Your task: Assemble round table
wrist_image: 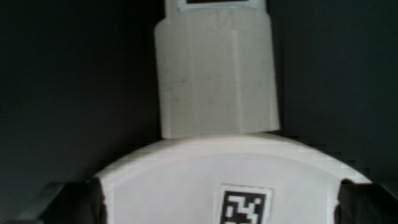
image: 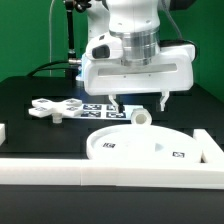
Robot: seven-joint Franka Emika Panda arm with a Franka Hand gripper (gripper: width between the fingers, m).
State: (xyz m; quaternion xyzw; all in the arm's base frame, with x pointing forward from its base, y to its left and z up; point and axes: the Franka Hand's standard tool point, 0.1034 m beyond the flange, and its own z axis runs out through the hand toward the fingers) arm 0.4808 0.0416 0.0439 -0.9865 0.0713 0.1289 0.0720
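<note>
Jaws wide open, empty, over short thick white plastic cylinder leg (image: 142,118) just beside large rimmed white round disc (image: 140,148). Risk: off-centre descent knocks leg against disc.

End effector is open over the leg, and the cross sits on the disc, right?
No. The cross lies on the table, to the exterior view's left of the disc, not on it; that view shows it. The end effector is open over the leg.
</note>
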